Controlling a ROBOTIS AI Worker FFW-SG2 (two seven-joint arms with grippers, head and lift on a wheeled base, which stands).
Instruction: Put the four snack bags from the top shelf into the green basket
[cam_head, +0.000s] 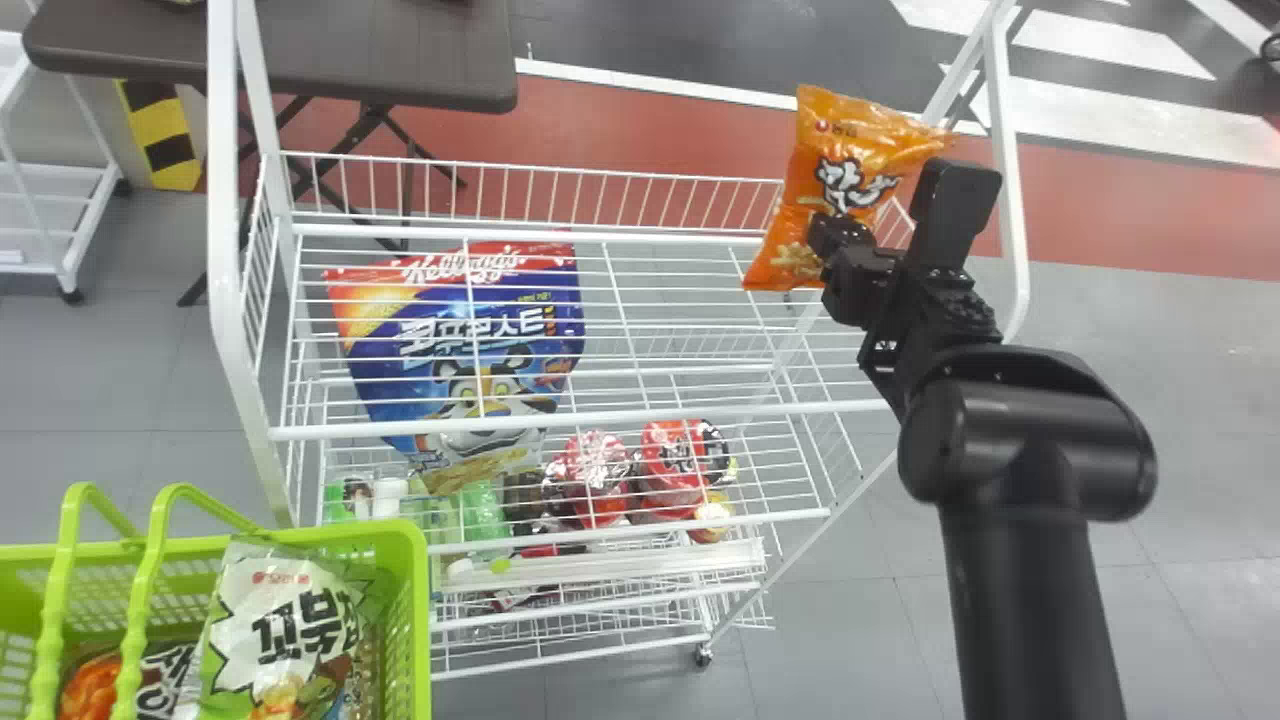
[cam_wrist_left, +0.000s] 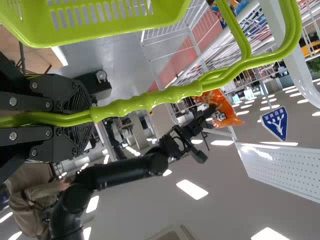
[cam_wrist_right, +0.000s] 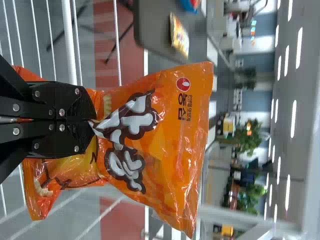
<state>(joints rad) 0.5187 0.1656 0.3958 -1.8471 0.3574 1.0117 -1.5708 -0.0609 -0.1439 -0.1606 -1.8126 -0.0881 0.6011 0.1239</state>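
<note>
One orange bag (cam_head: 870, 125) is pinched in my right pincer (cam_head: 832, 238), closed tight; my left pincer (cam_wrist_left: 89, 118) is closed around the basket handles (cam_wrist_left: 150, 99).

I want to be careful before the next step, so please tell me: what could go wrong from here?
The right gripper pinches the orange bag by a crumpled fold, so it might slip or tear the film. The handles rise across the opening of the green basket and could catch the bag. The left gripper holds them, so a bump might tilt the basket.
</note>
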